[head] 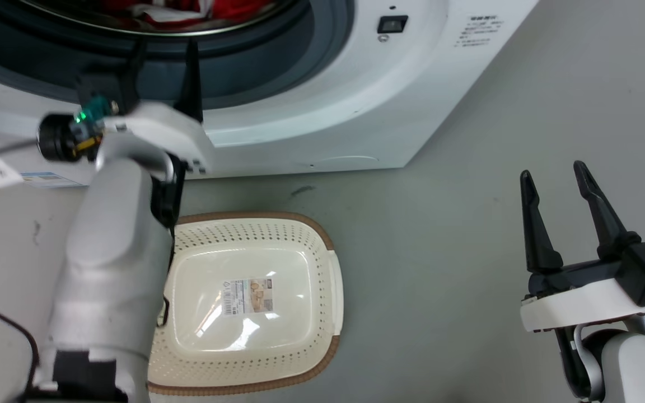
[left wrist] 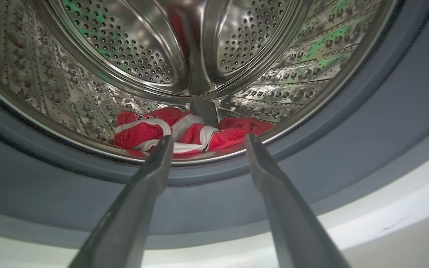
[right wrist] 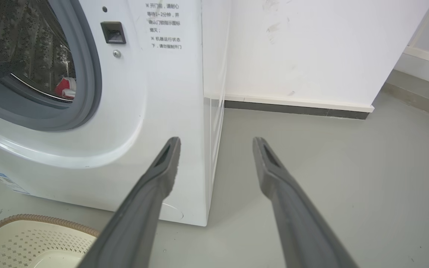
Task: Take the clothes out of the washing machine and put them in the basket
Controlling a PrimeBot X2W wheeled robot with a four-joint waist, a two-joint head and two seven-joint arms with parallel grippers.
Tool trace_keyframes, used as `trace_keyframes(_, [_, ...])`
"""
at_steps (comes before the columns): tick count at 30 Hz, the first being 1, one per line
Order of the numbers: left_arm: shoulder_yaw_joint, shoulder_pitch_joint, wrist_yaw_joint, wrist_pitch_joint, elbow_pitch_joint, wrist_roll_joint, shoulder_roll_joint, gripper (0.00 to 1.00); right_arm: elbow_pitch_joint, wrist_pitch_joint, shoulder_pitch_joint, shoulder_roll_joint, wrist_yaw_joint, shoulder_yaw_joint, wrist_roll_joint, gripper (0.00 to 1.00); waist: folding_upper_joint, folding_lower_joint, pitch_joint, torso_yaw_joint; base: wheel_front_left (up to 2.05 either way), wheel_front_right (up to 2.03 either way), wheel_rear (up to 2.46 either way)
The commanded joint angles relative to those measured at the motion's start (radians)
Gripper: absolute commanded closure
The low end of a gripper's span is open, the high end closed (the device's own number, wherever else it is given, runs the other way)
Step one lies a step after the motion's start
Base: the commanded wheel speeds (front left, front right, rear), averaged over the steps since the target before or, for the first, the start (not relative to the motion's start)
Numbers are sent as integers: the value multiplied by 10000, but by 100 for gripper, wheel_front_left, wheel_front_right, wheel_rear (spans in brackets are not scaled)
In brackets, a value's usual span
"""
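Left claw [left wrist: 207, 138] was found open, empty; clothes [left wrist: 143, 132] just ahead were judged soft, light, best pinched at a raised fold.

1. The clothes [left wrist: 184, 132]: red fabric with white bands is seen bunched in a low heap on the bottom of the perforated steel drum. The heap lies just beyond the tips of the left fingers [left wrist: 151, 175], in line with the gap between them and apart from them.
2. The washing machine [right wrist: 155, 111]: a white front-loader with a grey rubber-rimmed porthole is shown with its mouth uncovered. The left fingers are pointed into the porthole. Its front corner is found just ahead of the right fingers [right wrist: 162, 171].
3. The basket [head: 255, 234]: a cream perforated oval with a brown woven-look rim is set upright on the grey floor before the washer. A printed label is seen on its bare bottom. It is placed well apart from the right fingers, to their left.
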Motion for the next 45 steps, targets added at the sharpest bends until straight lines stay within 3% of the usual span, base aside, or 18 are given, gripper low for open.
trace_keyframes(1, [-23,-515,-82,96,280,-87,71,0,50,-101,-164,16,-3,39,127,0,0,-2,288,-256,0,0,0])
trace_keyframes(11, [7,-3133,-456,1673,2412,-680,958,0,883,-674,-437,23,-3,578,1004,0,0,-2,902,-1241,0,0,0])
trace_keyframes(19, [-198,-4840,-535,3704,3609,-1005,1881,0,1563,-1056,-678,21,-5,1114,1628,0,0,-2,1485,-2222,0,0,0])
trace_keyframes(27, [-475,-6122,-552,5889,4421,-1325,2457,0,1916,-1193,-942,23,-3,1642,2072,0,0,-2,2032,-2877,0,0,0])
trace_keyframes(35, [-774,-7065,-368,8040,4988,-1201,2926,0,1883,-1205,-1010,21,-3,2117,2430,0,0,-2,2346,-3318,0,0,0])
trace_keyframes(41, [-909,-7216,-89,9552,5274,-1249,2888,0,1844,-1206,-1064,18,-5,2400,2667,0,0,-2,2457,-3578,0,0,0])
trace_keyframes(42, [-926,-7187,-45,9746,5316,-1260,2864,4,1840,-1206,-1077,18,-5,2430,2694,0,0,-2,2464,-3613,0,0,0])
trace_keyframes(43, [-894,-7146,-2,9927,5353,-1327,2841,53,1838,-1206,-1082,18,-5,2456,2735,0,0,-2,2467,-3642,0,0,0])
trace_keyframes(44, [-885,-7106,29,9987,5367,-1334,2826,91,1836,-1206,-1081,18,-5,2479,2772,0,0,-2,2468,-3670,0,0,0])
trace_keyframes(45, [-932,-7065,75,10007,5367,-1301,2858,100,1840,-1207,-1085,18,-5,2491,2781,0,0,-2,2464,-3692,0,0,0])
